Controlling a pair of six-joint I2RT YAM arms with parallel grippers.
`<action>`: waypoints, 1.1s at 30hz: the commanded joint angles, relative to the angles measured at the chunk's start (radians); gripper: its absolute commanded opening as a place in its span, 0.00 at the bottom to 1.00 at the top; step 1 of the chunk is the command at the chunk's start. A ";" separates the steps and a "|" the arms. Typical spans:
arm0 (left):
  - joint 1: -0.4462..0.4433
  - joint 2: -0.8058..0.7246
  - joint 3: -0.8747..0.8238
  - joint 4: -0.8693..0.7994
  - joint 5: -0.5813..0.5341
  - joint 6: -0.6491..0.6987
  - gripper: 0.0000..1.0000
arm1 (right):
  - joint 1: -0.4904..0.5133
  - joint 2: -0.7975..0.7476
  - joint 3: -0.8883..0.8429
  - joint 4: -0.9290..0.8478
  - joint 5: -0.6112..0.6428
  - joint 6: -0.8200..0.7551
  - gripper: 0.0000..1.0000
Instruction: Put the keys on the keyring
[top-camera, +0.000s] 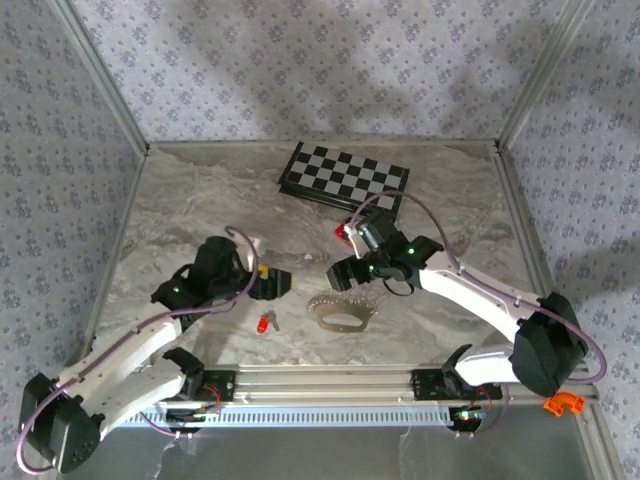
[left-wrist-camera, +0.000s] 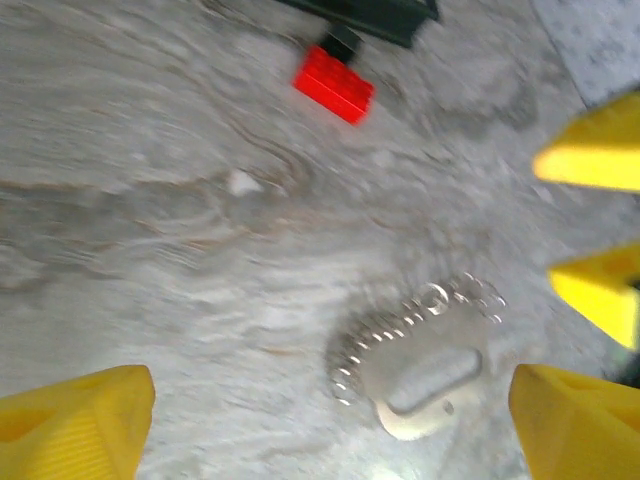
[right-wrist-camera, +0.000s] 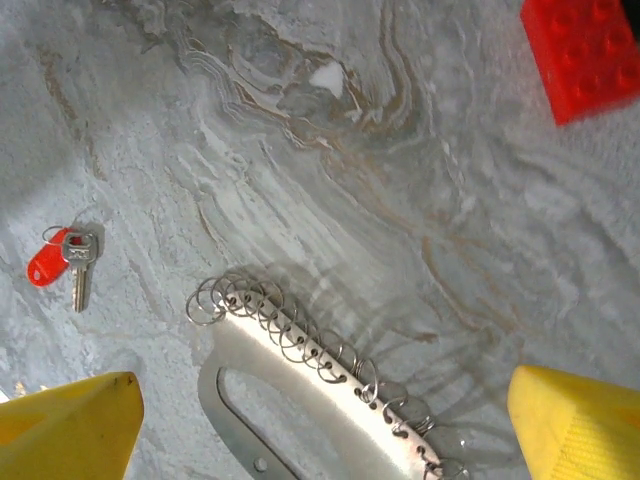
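The keys are one tiny key with a red-orange tag, flat on the marble; they also show in the top view. The keyring is a silvery plate with a handle slot and a row of small wire rings along one edge. It lies at the front centre. My right gripper hovers open above it, with the rings between its yellow fingers. My left gripper is open too, with the keyring toward its right finger. From above, the left gripper is left of the plate and the right gripper just behind it.
A red block with a black piece sits behind the right gripper, near a folded chessboard. Metal frame rails border the table. An orange part lies at the front right corner. The right gripper's yellow fingers show in the left wrist view.
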 joint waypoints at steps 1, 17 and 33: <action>-0.124 0.012 -0.016 0.034 -0.061 -0.012 0.83 | -0.052 -0.076 -0.089 0.062 -0.115 0.092 0.96; -0.429 0.459 0.251 -0.172 -0.363 0.123 0.54 | -0.316 -0.438 -0.353 0.109 -0.215 0.200 0.97; -0.479 0.735 0.452 -0.397 -0.477 0.188 0.38 | -0.369 -0.529 -0.408 0.099 -0.244 0.195 0.97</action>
